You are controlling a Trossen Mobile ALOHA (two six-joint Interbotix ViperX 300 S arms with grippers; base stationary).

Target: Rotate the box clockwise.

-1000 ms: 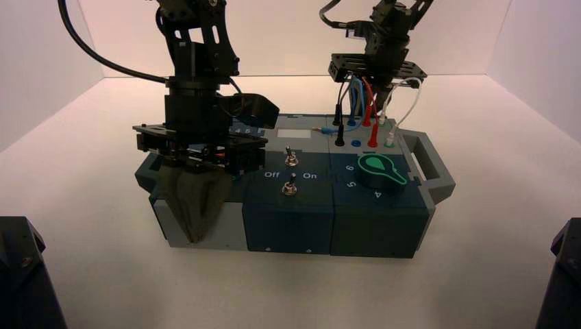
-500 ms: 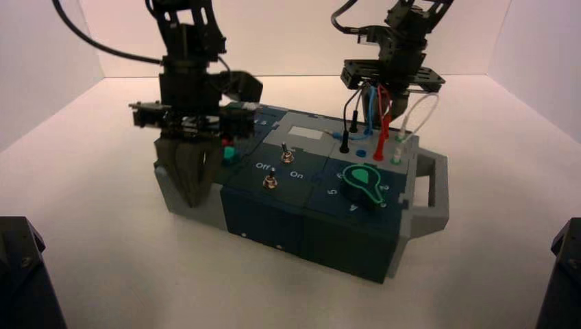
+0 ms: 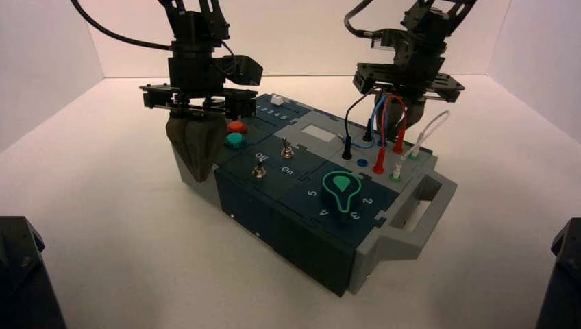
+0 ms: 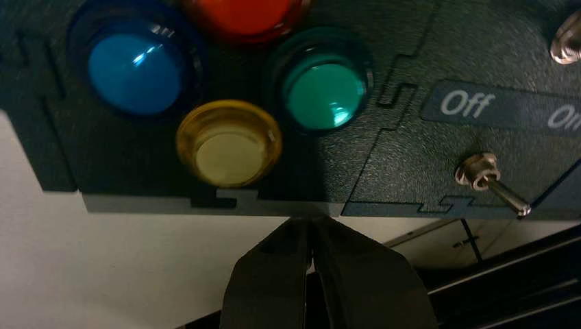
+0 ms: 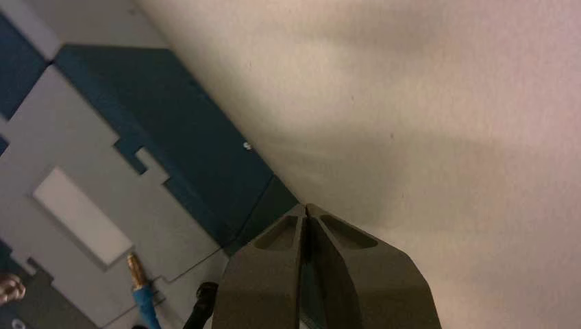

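Observation:
The box (image 3: 288, 226) stands askew on the white table, its left end farther from me and its grey handle end (image 3: 418, 212) nearer. My left gripper (image 3: 199, 175) is shut and empty, its tips against the box's left front edge. In the left wrist view the tips (image 4: 314, 223) touch the edge below the yellow button (image 4: 228, 145) and green button (image 4: 324, 94). My right gripper (image 3: 405, 123) is shut and empty behind the coloured wires (image 3: 380, 130). In the right wrist view its tips (image 5: 305, 209) sit at the box's back edge (image 5: 199, 157).
A green dial (image 3: 340, 188) and two toggle switches (image 3: 259, 171) sit on the box's top. Black stands fill the near left corner (image 3: 20, 274) and the near right corner (image 3: 562, 274). White walls close in the table at the back and sides.
The box has turned clockwise: its left end went away from me and its handle end came nearer. The left gripper moved back with that end; the right gripper moved right.

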